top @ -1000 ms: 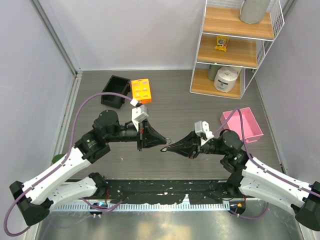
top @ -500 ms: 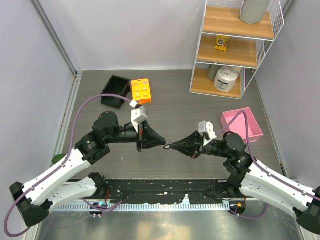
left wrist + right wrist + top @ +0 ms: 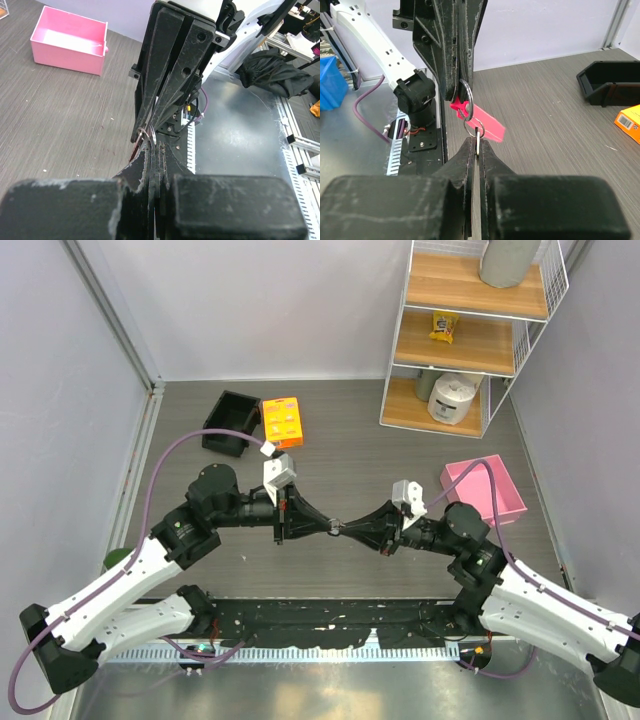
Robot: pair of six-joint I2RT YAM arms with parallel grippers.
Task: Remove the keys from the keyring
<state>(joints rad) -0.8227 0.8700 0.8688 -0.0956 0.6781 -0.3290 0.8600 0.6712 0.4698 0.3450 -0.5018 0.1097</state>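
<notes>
- Bottom centre of the right wrist view: black two-finger right gripper (image 3: 476, 144), pinched tight on the smaller silvery ring of the pink-red strap-shaped keyring (image 3: 486, 125).
- Just above, mid-frame: one flat slanted tag and two linked metal rings, held between both grippers' tips.
- Larger ring nipped in the closed tips of the black left gripper (image 3: 153, 150).
- Cannot tell any keys apart from the rings.
- Farther back, upper left of the left wrist view: one pink plastic tray (image 3: 67, 55).
- Upper right of the right wrist view: one black plastic bin (image 3: 610, 82).
- Below the bin, at the right edge: one orange box (image 3: 630, 120), white label too small to read.
</notes>
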